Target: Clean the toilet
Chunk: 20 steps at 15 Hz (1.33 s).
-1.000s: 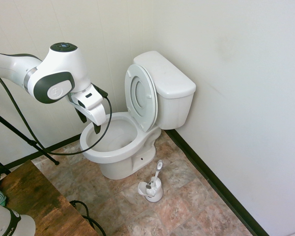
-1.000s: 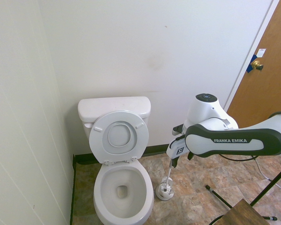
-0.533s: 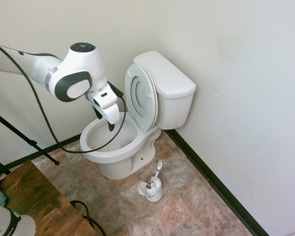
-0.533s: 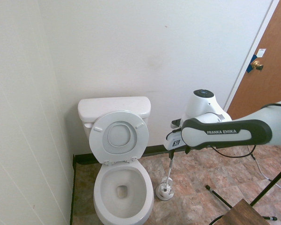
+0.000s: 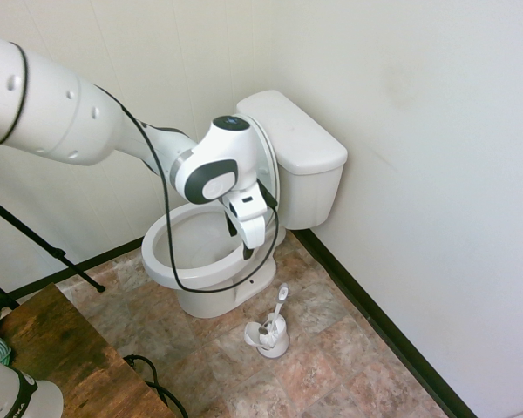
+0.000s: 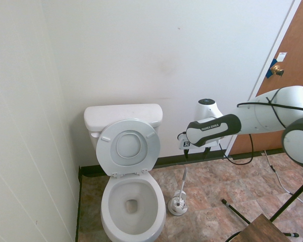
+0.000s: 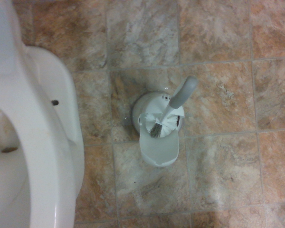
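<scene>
The only writing I can make out is the white "FRANKA EMIKA" lettering on the dark band of the white robot arm [image 6: 212, 132] in the second exterior view, small but legible, plus a black-and-white square marker on the wrist block whose content is too small to read. The arm reaches across with its forearm roughly level and its wrist bent so the two-finger gripper [image 5: 246, 247] points straight down; it hangs in the air above the floor just beside the bowl's rim, over the small white toilet brush with a grey handle [image 7: 178, 100] standing in its round white holder [image 5: 268, 335] on the mottled brown stone-pattern floor tiles [image 7: 218, 52]. The dark fingers stand apart and hold nothing. The large white ceramic toilet [image 5: 211, 261] sits in the corner against the white walls, its rectangular tank with a flat lid at the back, and its lid and ring seat tipped upright against the tank, leaving the oval bowl uncovered. The brush holder stands on the floor near the bowl's base, apart from it
</scene>
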Each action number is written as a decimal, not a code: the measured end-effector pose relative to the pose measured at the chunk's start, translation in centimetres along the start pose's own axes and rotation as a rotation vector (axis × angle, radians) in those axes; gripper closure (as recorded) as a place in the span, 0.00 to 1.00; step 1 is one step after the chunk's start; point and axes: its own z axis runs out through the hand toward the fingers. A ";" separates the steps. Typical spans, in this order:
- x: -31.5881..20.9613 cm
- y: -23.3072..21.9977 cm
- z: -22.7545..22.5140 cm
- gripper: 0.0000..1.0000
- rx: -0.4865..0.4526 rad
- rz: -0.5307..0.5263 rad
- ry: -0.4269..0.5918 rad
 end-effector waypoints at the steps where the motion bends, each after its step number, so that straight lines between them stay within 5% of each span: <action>1: 0.7 -0.7 1.4 0.00 -0.008 0.018 -0.012; 4: 0.9 -3.2 3.7 0.00 -0.018 0.027 -0.022; 20: 8.3 -9.2 22.5 0.00 -0.006 0.486 0.010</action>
